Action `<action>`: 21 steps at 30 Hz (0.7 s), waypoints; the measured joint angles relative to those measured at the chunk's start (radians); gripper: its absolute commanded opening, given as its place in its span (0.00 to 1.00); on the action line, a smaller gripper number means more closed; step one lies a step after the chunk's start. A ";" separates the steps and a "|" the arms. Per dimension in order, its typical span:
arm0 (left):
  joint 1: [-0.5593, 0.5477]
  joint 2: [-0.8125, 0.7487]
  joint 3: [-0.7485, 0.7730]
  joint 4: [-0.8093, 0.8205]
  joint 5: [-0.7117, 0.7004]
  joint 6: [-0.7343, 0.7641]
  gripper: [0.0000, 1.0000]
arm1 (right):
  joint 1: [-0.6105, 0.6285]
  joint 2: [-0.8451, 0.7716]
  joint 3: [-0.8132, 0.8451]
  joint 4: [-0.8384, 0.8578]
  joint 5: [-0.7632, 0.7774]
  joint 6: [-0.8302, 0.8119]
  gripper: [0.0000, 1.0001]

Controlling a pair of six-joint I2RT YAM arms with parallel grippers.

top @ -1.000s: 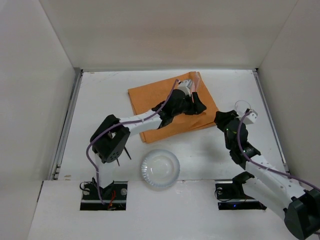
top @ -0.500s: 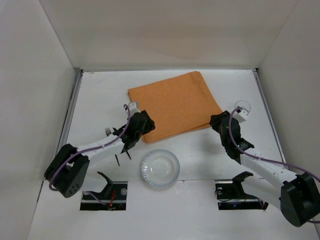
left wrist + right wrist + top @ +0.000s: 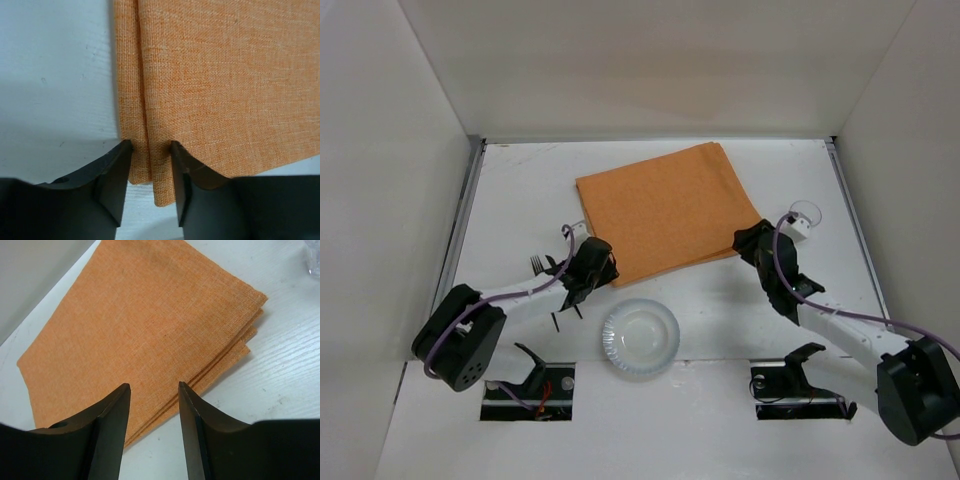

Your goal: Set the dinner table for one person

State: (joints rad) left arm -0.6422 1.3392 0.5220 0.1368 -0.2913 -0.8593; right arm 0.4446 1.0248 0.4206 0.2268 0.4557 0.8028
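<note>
Update: the left jaws are off the far-right corner of the orange placemat (image 3: 665, 210), where a flap was lifted a second ago. They now sit at its near-left corner. That flap is back down and the mat lies flat in the same spot, skewed to the rails, on the far middle of the desk (image 3: 520, 190). The desk is the white top that fills the walled bay and carries everything. In the left wrist view, the left jaws are partly spread and straddle the mat's left edge fold (image 3: 145, 100), with the cloth between them looking flat, not bunched. The right jaws are still at the mat's near-right corner. They're partly spread over the stacked edges (image 3: 245, 335) and hold nothing. The clear plate (image 3: 640, 338) and fork (image 3: 535, 265) haven't moved, and both are still off the mat. My read: corner fix done, next is likely a two-arm pull or square-up from the near corners. Several layers show at that edge, so grabbing only the top one is the risk. Early in the task.
</note>
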 measured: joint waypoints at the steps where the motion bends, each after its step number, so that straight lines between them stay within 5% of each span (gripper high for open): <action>1: -0.002 0.009 0.000 0.000 0.005 -0.004 0.28 | 0.000 0.004 0.002 0.001 -0.005 -0.002 0.50; 4: 0.001 0.036 0.000 0.010 0.018 -0.009 0.11 | 0.000 0.011 0.006 0.009 -0.016 -0.002 0.50; 7: 0.017 0.040 0.000 0.021 0.038 -0.011 0.06 | 0.000 0.020 0.011 0.013 -0.021 -0.002 0.51; 21: 0.263 -0.086 -0.105 0.030 0.100 -0.012 0.05 | 0.002 0.103 0.034 0.011 -0.024 0.011 0.54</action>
State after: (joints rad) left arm -0.3790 1.2530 0.4175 0.1669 -0.1917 -0.8711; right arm 0.4461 1.1278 0.4541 0.2382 0.4320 0.8143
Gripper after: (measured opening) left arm 0.064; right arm 0.540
